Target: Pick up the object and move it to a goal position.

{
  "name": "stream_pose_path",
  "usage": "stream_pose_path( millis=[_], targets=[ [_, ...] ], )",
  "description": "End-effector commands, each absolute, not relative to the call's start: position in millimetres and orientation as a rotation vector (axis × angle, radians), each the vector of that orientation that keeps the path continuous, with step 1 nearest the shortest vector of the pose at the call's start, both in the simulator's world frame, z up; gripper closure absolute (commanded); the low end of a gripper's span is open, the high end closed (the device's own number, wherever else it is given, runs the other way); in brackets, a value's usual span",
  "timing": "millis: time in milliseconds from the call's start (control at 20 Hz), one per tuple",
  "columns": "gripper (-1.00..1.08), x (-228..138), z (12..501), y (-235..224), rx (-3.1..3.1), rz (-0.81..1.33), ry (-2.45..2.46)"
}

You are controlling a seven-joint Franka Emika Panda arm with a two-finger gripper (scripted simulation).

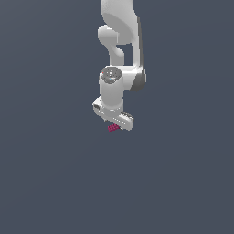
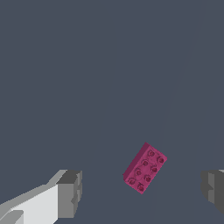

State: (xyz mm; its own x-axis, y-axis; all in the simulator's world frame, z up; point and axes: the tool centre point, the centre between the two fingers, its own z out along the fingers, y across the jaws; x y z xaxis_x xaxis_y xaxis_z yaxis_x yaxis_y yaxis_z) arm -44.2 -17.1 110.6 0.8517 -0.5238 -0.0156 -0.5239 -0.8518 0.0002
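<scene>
Between the two grey fingertip pads [image 2: 70,192] in the wrist view lies the magenta studded brick [image 2: 145,168], two rows of round studs on its upper face, turned at a slant to the line joining the pads. It touches neither pad; clear gaps of dark grey counter [image 2: 87,87] show on both sides, and it sits nearer one pad than the other. The end effector [image 2: 142,190] is spread wide and grasps nothing. In the exterior view the brick [image 1: 113,128] peeks out just under the white end effector [image 1: 114,119], only slightly hidden by it. Above rises the white Panda arm [image 1: 119,41], wrist pointing down.
</scene>
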Motion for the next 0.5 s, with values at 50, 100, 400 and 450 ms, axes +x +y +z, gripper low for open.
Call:
stream_pose_path(
  millis=[50,100,400,450],
  targets=[
    [-0.92,-51.6,101.6,-17.0,-2.970,0.021,1.009],
    [-0.92,-53.7,99.1,-17.0,-2.954,0.021,1.052],
    [-0.92,-66.9,84.5,-17.9,-2.851,0.016,1.308],
    [-0.92,-69.1,82.2,-18.1,-2.832,0.014,1.350]
  ],
)
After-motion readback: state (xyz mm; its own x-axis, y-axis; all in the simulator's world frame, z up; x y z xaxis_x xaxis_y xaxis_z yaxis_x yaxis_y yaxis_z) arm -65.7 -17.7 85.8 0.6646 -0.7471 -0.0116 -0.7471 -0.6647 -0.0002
